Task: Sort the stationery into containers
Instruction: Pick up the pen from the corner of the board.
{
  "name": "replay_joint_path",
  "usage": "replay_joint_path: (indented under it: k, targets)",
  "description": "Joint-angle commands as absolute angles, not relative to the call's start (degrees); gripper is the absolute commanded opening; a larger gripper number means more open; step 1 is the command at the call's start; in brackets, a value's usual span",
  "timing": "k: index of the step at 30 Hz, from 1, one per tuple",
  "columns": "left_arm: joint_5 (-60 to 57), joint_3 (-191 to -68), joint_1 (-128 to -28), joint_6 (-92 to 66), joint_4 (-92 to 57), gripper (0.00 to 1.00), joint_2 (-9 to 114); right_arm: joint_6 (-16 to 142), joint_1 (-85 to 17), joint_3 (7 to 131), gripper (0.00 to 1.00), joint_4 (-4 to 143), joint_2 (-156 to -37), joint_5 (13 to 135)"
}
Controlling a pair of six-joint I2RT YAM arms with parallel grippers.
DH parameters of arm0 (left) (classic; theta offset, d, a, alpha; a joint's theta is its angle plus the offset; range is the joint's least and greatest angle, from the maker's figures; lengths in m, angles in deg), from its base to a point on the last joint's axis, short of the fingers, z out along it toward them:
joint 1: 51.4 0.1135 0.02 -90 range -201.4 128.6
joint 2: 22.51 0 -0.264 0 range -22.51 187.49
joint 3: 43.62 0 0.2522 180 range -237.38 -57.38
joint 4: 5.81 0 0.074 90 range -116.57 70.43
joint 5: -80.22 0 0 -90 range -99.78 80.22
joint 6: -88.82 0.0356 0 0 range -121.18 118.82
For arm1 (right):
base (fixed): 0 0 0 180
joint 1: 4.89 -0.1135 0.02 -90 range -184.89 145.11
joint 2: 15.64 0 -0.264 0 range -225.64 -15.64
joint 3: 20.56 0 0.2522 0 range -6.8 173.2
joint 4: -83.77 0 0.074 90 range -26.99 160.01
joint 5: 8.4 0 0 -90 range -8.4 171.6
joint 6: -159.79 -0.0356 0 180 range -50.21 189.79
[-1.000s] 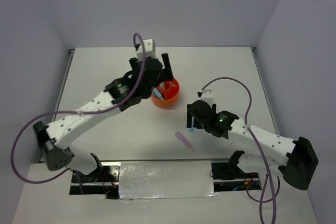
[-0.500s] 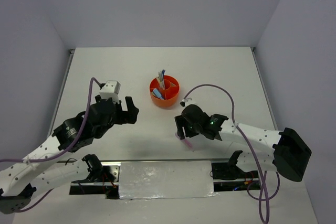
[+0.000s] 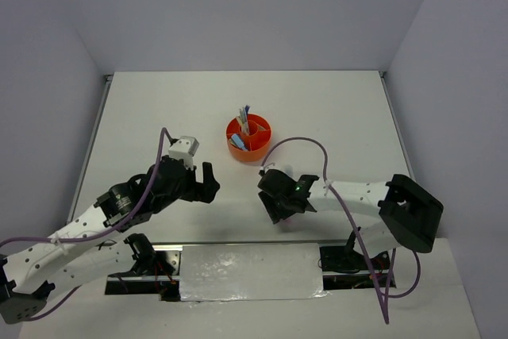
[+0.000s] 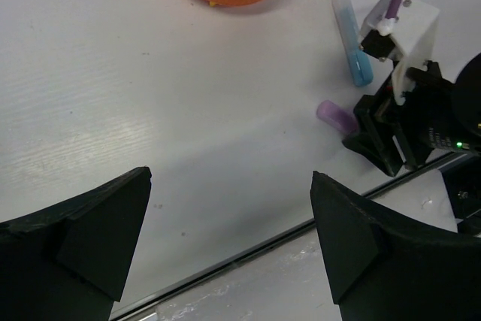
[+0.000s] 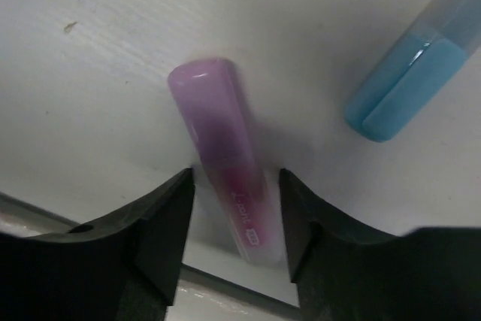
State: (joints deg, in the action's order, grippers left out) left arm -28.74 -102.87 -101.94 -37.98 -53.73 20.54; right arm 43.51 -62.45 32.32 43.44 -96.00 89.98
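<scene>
Low over the counter, the right end effector now straddles the pink marker, jaws narrowing toward a grasp.

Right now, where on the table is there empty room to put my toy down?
Behind the orange organiser the table is bare, and on its left and right sides too. The near edge is crowded: left arm, right arm, a pink marker between the right jaws, and a blue marker beside it.

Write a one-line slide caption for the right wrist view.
Right gripper straddles a pink marker on the table, blue marker alongside.
</scene>
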Motion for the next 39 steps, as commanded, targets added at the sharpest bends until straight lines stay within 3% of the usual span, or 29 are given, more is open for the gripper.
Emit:
replay_joint_path:
  k: [1, 4, 6, 10, 16, 22, 31, 39]
  targets:
    - [-26.4, -103.1, -101.8, -40.1, -48.8, 0.99, 20.8, 41.5, -62.8, 34.4, 0.53, 41.0, -99.8, 92.8]
    - [-26.3, -102.2, -101.8, -41.6, -47.7, 0.99, 20.9, 41.7, -63.2, 34.3, 0.34, 42.7, -100.9, 92.3]
    - [-24.9, -99.9, -101.8, -43.4, -45.5, 0.99, 20.8, 41.6, -64.2, 34.7, 0.26, 43.7, -100.3, 93.2]
    - [-21.1, -97.5, -101.8, -46.8, -39.4, 0.99, 20.7, 41.7, -65.3, 34.2, 0.15, 46.7, -96.0, 92.8]
    - [-13.2, -91.8, -101.8, -52.1, -24.4, 0.99, 19.9, 39.3, -67.0, 28.2, 0.01, 60.0, -78.5, 91.4]
    - [-5.9, -90.5, -102.2, -52.9, -10.3, 0.99, 22.7, 41.8, -70.5, 22.2, 0.00, 68.3, -63.6, 92.0]
    - [-6.2, -98.9, -104.1, -51.7, -12.4, 0.91, 33.5, 43.4, -78.7, 25.7, 0.00, 62.5, -60.9, 105.6]
    - [-6.2, -100.1, -105.8, -51.3, -13.5, 0.63, 38.2, 42.7, -80.4, 28.2, 0.00, 60.5, -61.9, 111.0]
